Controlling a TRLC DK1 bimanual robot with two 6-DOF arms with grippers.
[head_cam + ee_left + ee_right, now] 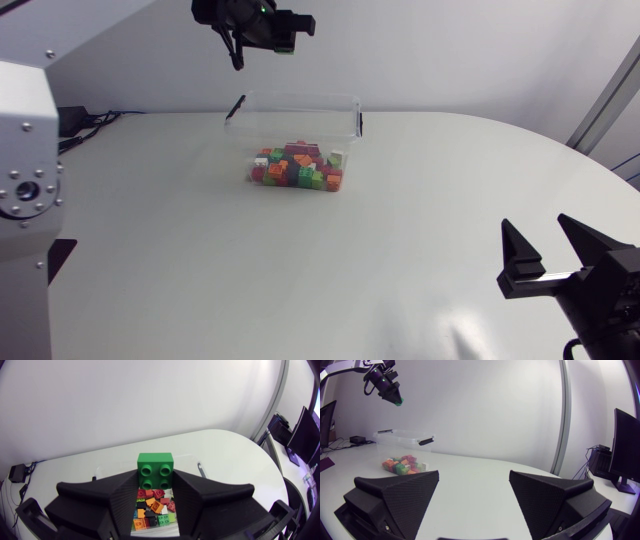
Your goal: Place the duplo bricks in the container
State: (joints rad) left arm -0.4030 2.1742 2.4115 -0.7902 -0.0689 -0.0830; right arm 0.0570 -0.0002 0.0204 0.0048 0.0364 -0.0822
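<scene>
Your left gripper (155, 479) clamps one green brick (155, 470) above the container (300, 103); other bricks (297, 167) apparently inside already; right gripper (540, 228) spread, empty.

One clear container (300, 110), one green brick (155, 471), a pile of bricks (297, 168) too jumbled to count

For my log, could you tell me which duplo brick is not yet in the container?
The green brick, held by the left gripper above the container; the others lie inside it.

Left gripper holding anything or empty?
Holding: left gripper shut on a green brick, clamped from both sides, above the container.
</scene>
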